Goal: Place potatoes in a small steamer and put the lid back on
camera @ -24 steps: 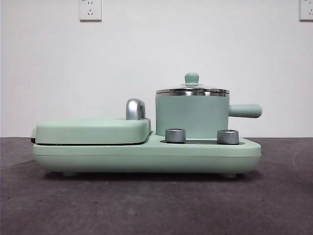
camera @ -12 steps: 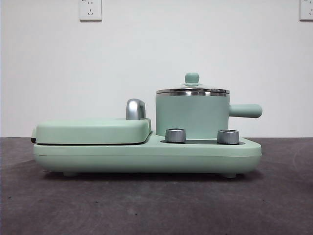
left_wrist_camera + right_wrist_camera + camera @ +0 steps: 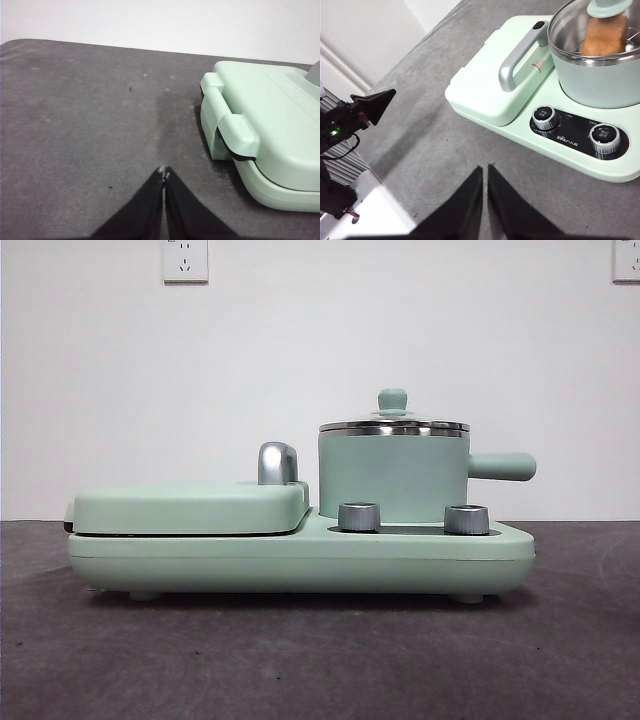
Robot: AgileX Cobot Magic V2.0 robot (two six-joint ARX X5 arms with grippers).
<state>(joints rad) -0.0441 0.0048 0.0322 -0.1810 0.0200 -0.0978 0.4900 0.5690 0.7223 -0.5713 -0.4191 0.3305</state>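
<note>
Since the potato already sits inside the small steamer under the lid, I judge the task finished. At the steamer's nine o'clock lies the griddle cover. My left gripper and right gripper are both pressed together, empty, well apart from it.

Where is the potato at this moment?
The potato is inside the steamer, under the glass lid, as the right wrist view shows; the front view hides it behind the pot wall.
</note>
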